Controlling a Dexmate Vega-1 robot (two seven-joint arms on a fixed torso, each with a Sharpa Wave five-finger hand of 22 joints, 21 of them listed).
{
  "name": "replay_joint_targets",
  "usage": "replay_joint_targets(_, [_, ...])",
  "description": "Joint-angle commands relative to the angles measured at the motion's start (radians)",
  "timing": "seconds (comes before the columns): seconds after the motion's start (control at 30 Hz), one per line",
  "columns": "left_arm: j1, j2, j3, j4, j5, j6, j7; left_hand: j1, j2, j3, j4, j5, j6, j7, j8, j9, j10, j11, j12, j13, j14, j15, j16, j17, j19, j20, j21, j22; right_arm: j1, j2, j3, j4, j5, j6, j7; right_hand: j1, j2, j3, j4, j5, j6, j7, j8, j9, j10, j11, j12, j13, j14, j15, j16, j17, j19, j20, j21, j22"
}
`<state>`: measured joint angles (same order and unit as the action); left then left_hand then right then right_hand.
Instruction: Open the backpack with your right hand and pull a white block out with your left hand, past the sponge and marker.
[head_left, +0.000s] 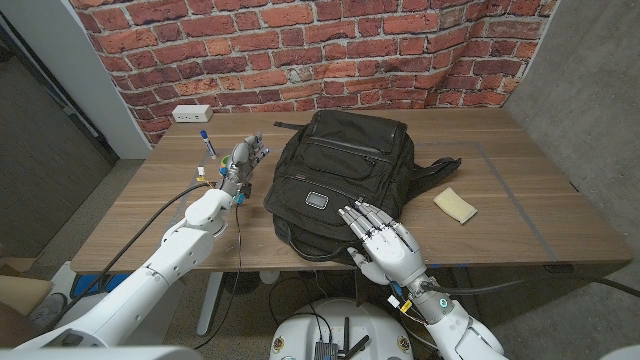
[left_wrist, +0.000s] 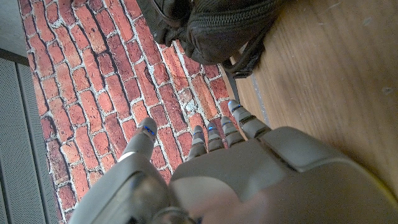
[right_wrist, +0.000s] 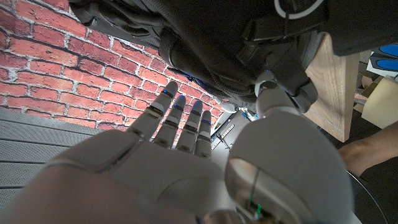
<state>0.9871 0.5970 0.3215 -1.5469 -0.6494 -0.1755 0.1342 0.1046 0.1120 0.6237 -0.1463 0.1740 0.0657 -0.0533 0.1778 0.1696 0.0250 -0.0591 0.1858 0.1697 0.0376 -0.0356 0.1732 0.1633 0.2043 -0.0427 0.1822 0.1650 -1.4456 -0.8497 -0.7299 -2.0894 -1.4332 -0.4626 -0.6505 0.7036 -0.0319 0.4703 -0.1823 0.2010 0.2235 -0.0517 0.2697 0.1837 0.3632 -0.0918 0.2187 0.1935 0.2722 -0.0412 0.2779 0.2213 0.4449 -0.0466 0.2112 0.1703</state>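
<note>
Wooden table (head_left: 520, 180) in front of a red brick wall (head_left: 300, 50). White power strip (head_left: 191, 113) on the far left corner. Grey floor (head_left: 50, 170) at the left.

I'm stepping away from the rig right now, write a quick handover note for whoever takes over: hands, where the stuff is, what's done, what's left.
Left hand: holds nothing, fingers apart, beside the backpack's left edge.
Right hand: holds nothing, fingers spread over the backpack's near edge; contact can't be told.
Backpack: black, lying mid-table, looks closed.
Sponge: on the table to the backpack's right.
Marker: blue-capped, on the table near the left hand.
White block: presumably inside the pack.
Done: both hands brought up to the backpack.
Left: open the pack with the right hand, then pull the block out with the left.
</note>
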Motion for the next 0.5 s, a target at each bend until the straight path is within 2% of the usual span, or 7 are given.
replay_joint_targets(0.03, [-0.016, -0.007, 0.006, 0.018, 0.001, 0.004, -0.011, 0.005, 0.023, 0.005, 0.002, 0.001, 0.006, 0.001, 0.004, 0.005, 0.003, -0.003, 0.004, 0.004, 0.005, -0.002, 0.001, 0.003, 0.008, -0.042, 0.008, 0.005, 0.028, 0.021, -0.025, 0.014, -0.010, -0.019, 0.006, 0.021, -0.002, 0.003, 0.005, 0.002, 0.023, -0.001, 0.008, 0.003, 0.026, 0.002, 0.009, 0.003, 0.023, -0.097, 0.016, 0.007, 0.020, -0.050, 0.005, 0.002])
replay_joint_targets(0.2, [-0.014, -0.010, 0.006, 0.023, -0.001, 0.000, -0.012, 0.005, 0.024, 0.006, 0.002, 0.001, 0.007, 0.001, 0.005, 0.005, 0.003, -0.003, 0.004, 0.004, 0.006, -0.002, 0.001, 0.003, 0.009, -0.042, 0.008, 0.005, 0.033, 0.021, -0.028, 0.013, -0.006, -0.020, -0.006, 0.028, 0.000, -0.003, 0.011, 0.002, 0.055, -0.004, 0.016, 0.004, 0.056, -0.003, 0.013, 0.004, 0.048, -0.110, 0.030, 0.015, 0.041, -0.057, 0.009, 0.003])
replay_joint_targets(0.33, [-0.007, -0.011, 0.005, 0.022, -0.003, -0.004, -0.009, 0.005, 0.024, 0.006, 0.002, 0.001, 0.007, 0.001, 0.005, 0.005, 0.003, -0.001, 0.004, 0.004, 0.006, -0.002, 0.001, 0.003, 0.009, -0.042, 0.008, 0.005, 0.033, 0.020, -0.029, 0.012, -0.002, -0.022, -0.013, 0.035, 0.005, -0.013, 0.016, 0.004, 0.117, -0.006, 0.033, 0.004, 0.105, -0.013, 0.020, 0.006, 0.089, -0.121, 0.054, 0.027, 0.073, -0.066, 0.016, 0.005])
replay_joint_targets(0.5, [0.004, -0.009, 0.001, 0.014, -0.003, -0.006, -0.003, 0.005, 0.024, 0.007, 0.002, 0.001, 0.007, 0.001, 0.004, 0.005, 0.004, -0.002, 0.004, 0.004, 0.006, -0.001, 0.001, 0.003, 0.009, -0.042, 0.008, 0.005, 0.035, 0.022, -0.030, 0.017, 0.008, -0.021, -0.034, 0.034, 0.021, -0.024, 0.024, 0.009, 0.179, -0.028, 0.048, 0.004, 0.147, -0.019, 0.023, 0.007, 0.125, -0.136, 0.078, 0.043, 0.096, -0.069, 0.019, 0.007])
